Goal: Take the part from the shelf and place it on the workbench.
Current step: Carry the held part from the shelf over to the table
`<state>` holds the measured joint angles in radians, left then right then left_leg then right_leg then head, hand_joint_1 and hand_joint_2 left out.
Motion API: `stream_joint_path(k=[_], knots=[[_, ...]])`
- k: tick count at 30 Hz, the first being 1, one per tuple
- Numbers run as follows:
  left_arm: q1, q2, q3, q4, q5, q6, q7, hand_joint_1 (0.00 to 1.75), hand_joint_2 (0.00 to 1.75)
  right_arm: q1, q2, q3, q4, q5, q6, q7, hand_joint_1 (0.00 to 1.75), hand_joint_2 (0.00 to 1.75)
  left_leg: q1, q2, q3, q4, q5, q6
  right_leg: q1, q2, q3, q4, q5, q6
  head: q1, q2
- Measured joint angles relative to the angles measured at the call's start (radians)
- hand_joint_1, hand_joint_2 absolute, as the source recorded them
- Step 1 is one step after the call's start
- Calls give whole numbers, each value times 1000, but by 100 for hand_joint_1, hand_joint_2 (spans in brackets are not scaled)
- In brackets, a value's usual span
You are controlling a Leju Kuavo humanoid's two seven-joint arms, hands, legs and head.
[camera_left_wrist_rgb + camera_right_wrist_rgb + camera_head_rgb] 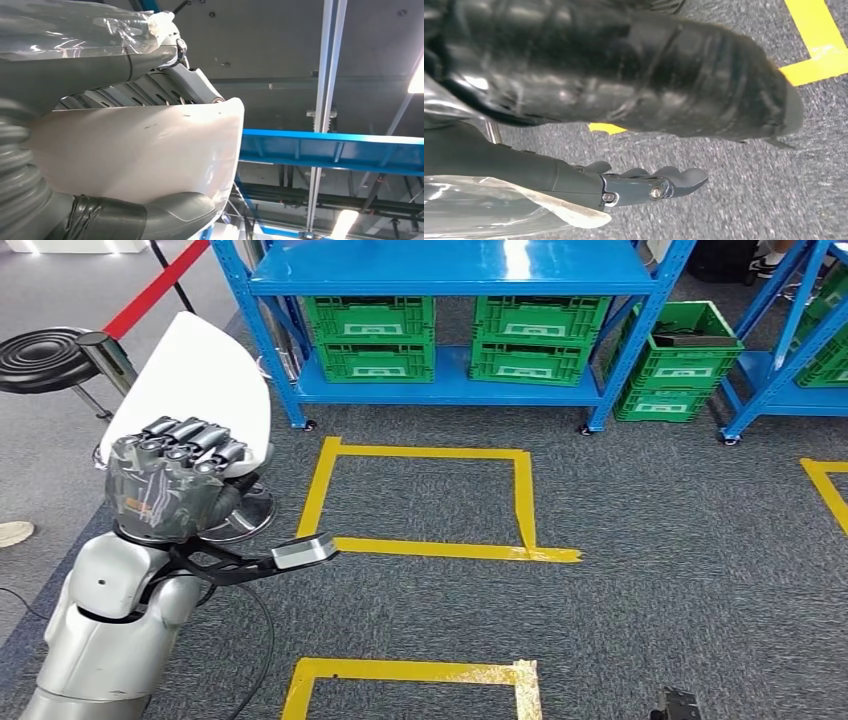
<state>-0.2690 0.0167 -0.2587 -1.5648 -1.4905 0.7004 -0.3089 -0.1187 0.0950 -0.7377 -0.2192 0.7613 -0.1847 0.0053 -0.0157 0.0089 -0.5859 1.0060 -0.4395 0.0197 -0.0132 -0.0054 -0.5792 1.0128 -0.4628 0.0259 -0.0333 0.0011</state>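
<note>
The part is a smooth white curved shell (pixel 205 370), raised at the left of the head view in front of my left hand (pixel 175 475). That hand grips its lower edge with the fingers curled over it. In the left wrist view the white shell (pixel 150 150) sits between the thick grey thumb (pixel 170 212) and the darker fingers (pixel 150 90), with the ceiling behind. My right hand (pixel 644 182) hangs low over the grey carpet, fingers stretched out and holding nothing.
A blue shelf (pixel 450 390) stands ahead with green crates (pixel 375 335) on its low level, and another green crate (pixel 680 360) sits beside it. A second blue shelf (pixel 790 360) is at the right. Yellow tape squares (pixel 430 545) mark the carpet. A black stool (pixel 45 355) stands at the left.
</note>
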Motion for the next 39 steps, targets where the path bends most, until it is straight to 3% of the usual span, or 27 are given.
stream_joint_path(k=[5,7,9,11,12,13,15,16,17,19,21,23,25,27,28,29,30,32,34,36,37,39], knots=[[1,7,2,0,-10,0,18,175,175,-2,1,7,0,9,-20,-22,0,0,-1,-2,-6,2,1,10,-1,-3,0,-3,4,9,0,0],[1,10,2,-1,-15,0,32,175,175,-3,1,7,-1,-2,-22,-62,0,0,4,-5,-2,-13,11,18,0,-3,-7,6,-8,16,1,0],[4,14,2,-1,-17,1,47,175,175,-4,1,6,-2,-17,-18,-117,0,0,11,-10,0,-26,21,24,-1,1,-40,79,-62,20,4,0],[12,18,2,-1,-18,1,55,175,175,-5,2,6,-2,-26,-12,-159,0,0,12,-19,-7,-25,26,26,-4,3,-93,208,-128,25,5,0],[18,20,2,-1,-18,1,57,175,175,-5,2,6,-2,-29,-11,-168,0,0,13,-26,-11,-23,27,25,-6,3,-110,253,-142,28,5,0],[22,21,2,-1,-18,1,57,175,175,-5,2,5,-2,-30,-11,-173,0,0,14,-35,-15,-21,29,23,-8,3,-111,263,-138,31,5,0],[26,24,1,-1,-18,1,58,175,175,-5,2,4,-3,-33,-9,-179,0,0,20,-57,-21,-11,29,14,-15,14,-58,172,-82,37,5,0],[26,25,1,-2,-18,1,61,175,175,-6,3,4,-4,-35,-5,-191,0,0,21,-67,-26,-5,28,7,-19,36,-21,107,-62,41,6,0],[27,27,1,-4,-19,1,67,175,175,-7,4,4,-5,-40,5,-216,0,0,22,-78,-34,5,27,-1,-23,55,8,54,-49,41,5,0],[32,33,0,-12,-19,2,81,175,175,-9,7,4,-6,-55,32,-292,0,0,23,-96,-47,15,31,-17,-23,76,29,20,-53,33,5,0],[46,45,-1,-23,-20,2,93,175,175,-16,12,3,-8,-69,63,-373,0,0,26,-109,-54,14,38,-30,-22,56,28,22,-47,16,5,0],[59,58,-4,-35,-20,2,101,175,175,-27,18,1,-12,-83,93,-439,0,0,25,-80,-70,47,14,-39,-22,34,27,19,-41,0,-1,0],[65,65,-7,-45,-20,2,107,175,175,-34,20,1,-17,-95,123,-489,0,0,24,-35,-116,156,-49,-46,-18,9,26,18,-39,-10,-8,0],[73,70,-9,-49,-20,2,110,175,175,-35,20,0,-19,-107,157,-531,0,0,25,-22,-163,277,-100,-49,-14,-20,24,18,-40,-14,-10,0],[79,73,-10,-51,-20,2,111,175,175,-36,21,0,-20,-112,177,-552,0,0,25,-21,-167,298,-103,-48,-12,-34,23,18,-40,-14,-10,0],[82,76,-11,-53,-20,2,113,175,175,-38,22,0,-21,-118,197,-574,0,0,25,-18,-152,279,-87,-45,-10,-47,23,18,-40,-14,-10,0],[85,79,-11,-57,-20,2,115,175,175,-40,24,0,-23,-122,216,-594,0,0,23,-9,-119,223,-58,-39,-8,-59,24,18,-41,-15,-10,0],[85,83,-13,-67,-20,2,117,175,175,-45,28,0,-27,-130,250,-635,0,0,10,37,-46,88,-13,-21,-3,-82,26,18,-43,-13,-10,0],[87,86,-14,-77,-21,2,120,175,175,-49,33,0,-33,-138,277,-671,0,0,-3,66,-17,23,-6,-7,2,-104,26,18,-45,-6,-9,0],[93,89,-15,-83,-21,2,122,175,175,-51,39,2,-44,-145,296,-690,0,0,-4,47,-18,15,-4,2,4,-126,28,15,-47,2,-9,0],[96,92,-15,-86,-21,2,123,175,175,-53,42,3,-52,-148,302,-694,0,0,-2,36,-17,8,0,7,3,-120,27,17,-53,7,-8,0],[97,93,-16,-91,-21,3,123,175,175,-54,45,7,-64,-150,307,-697,0,0,6,13,-12,-5,9,18,1,-66,1,74,-92,15,-4,0]])
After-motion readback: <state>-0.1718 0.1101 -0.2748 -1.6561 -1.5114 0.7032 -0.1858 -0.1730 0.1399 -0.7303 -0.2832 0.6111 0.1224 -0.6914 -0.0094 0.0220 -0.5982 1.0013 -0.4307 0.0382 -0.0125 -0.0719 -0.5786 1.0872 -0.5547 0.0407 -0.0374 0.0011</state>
